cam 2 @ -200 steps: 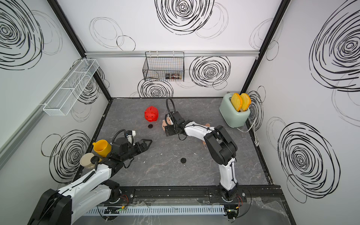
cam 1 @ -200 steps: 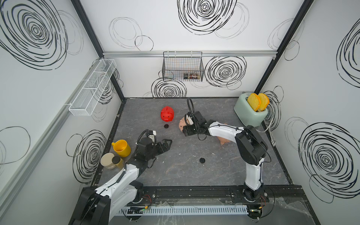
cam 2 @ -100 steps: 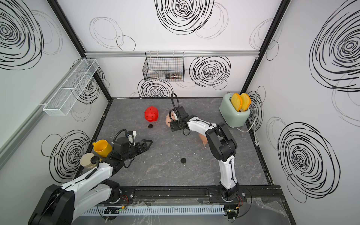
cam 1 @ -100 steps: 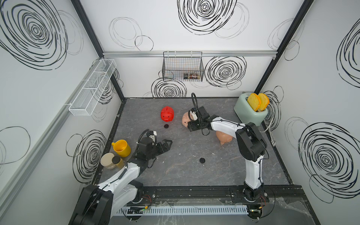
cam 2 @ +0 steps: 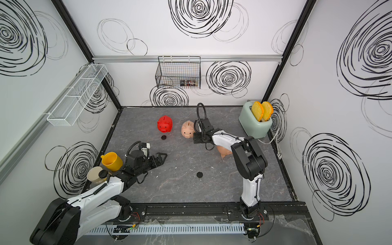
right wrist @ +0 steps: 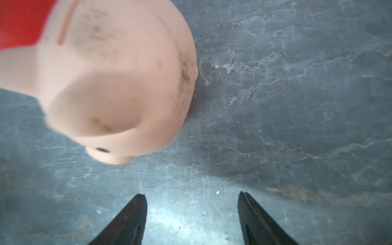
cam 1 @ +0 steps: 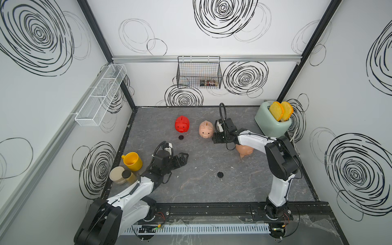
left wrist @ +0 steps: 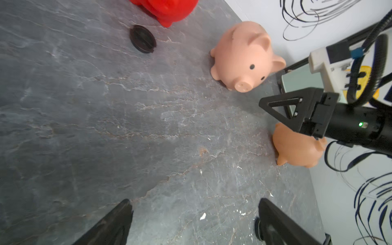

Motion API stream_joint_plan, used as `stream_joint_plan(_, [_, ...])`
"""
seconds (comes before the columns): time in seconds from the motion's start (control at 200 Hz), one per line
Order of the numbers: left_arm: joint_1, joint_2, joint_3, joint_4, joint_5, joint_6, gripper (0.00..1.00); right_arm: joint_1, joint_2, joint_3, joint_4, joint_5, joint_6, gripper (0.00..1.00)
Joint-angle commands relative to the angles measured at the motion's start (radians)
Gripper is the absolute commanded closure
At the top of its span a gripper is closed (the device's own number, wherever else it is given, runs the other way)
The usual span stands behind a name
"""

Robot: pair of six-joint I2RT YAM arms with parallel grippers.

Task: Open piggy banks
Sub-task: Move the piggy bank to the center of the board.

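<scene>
Right gripper (right wrist: 191, 196): open – its two black fingers stand apart and only the table top shows between them. It hangs low over the table and holds nothing.
Pale pink glossy plastic piggy bank (cam 1: 206, 129): it stands on its feet just in front of the right gripper's (cam 1: 214, 139) fingertips and a little to one side, not between them. In both top views a narrow gap seems to show between them, but I cannot tell this for sure. The coin slot on its back is visible in the right wrist view (right wrist: 116, 74).
Bright red glossy plastic piggy bank (cam 1: 182, 124): it stands upright beyond the pale pink one as seen from the right gripper, and apart from it.
Peach-tan plastic piggy bank (cam 1: 245, 149): it lies behind the right gripper, under the white forearm, and is partly hidden. I cannot tell how it is tilted.
Small round black plug (cam 1: 181, 137): it lies flat on the table just beside the red pig, on the side that faces the left gripper.
Second round black plug (cam 1: 220, 174): it lies alone on the table, well apart from both grippers.
Left gripper (cam 1: 183, 159): open and empty – the fingers are spread wide in the left wrist view (left wrist: 195, 203). All three pigs are far ahead of it.
Grey marble-pattern table top (cam 1: 201, 191): everything above rests on it.
Yellow plastic mug (cam 1: 132, 162): it stands behind the left gripper, near the left wall.
</scene>
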Motion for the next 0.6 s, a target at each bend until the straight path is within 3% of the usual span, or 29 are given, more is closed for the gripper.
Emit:
stream_joint_plan(0.0, [-0.057,-0.011,0.036,0.059,-0.11,0.033,0.04,0.03,-0.054,-0.028,0.125,-0.057,0.036,0.17])
stream_joint_plan(0.21, [-0.047,0.023,0.04,0.142,-0.078,0.027,0.04,0.089,0.032,0.079,0.055,0.095,0.117,0.0])
stream_joint_plan(0.595, [0.072,0.049,0.032,0.18,0.037,0.013,0.04,0.096,0.17,0.254,-0.041,0.142,0.131,0.02])
